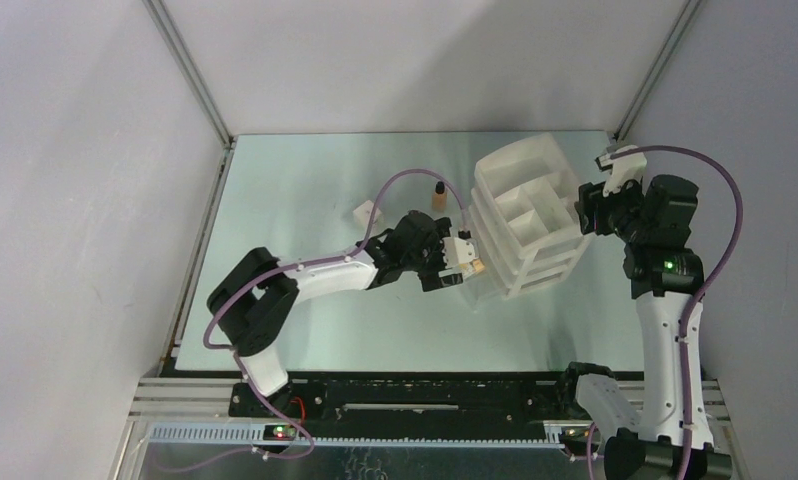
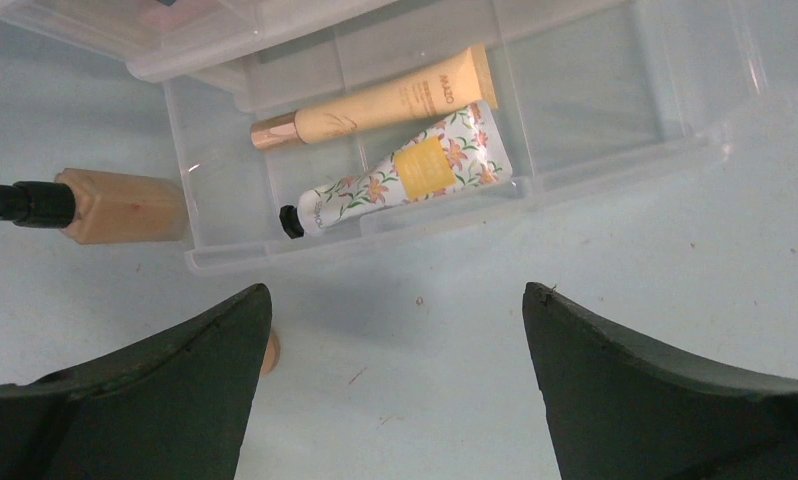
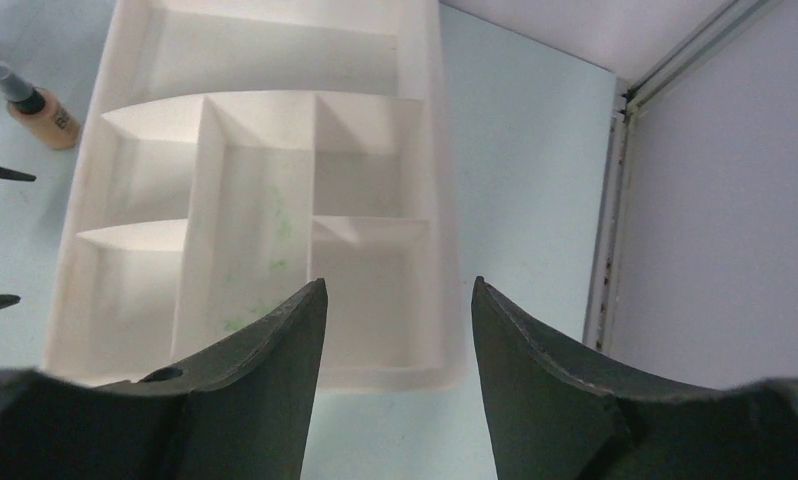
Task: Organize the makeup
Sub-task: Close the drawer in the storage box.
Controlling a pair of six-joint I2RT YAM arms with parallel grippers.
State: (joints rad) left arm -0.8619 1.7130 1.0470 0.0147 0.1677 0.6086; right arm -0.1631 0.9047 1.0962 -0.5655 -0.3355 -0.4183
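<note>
Nearest, the left gripper (image 2: 397,300) hovers over the table (image 2: 675,280), fingers spread wide with nothing between them. Just beyond it, the clear drawer (image 2: 595,172) stands pulled out, holding a beige tube (image 2: 375,100) and a floral tube (image 2: 405,170). A beige black-capped bottle (image 2: 115,207) sits just outside the drawer's side wall. Farther off, the right gripper (image 3: 400,290) hangs partly open and empty over the organizer's top tray (image 3: 435,150). Stowing looks midway; pushing the drawer shut seems the likely next step.
</note>
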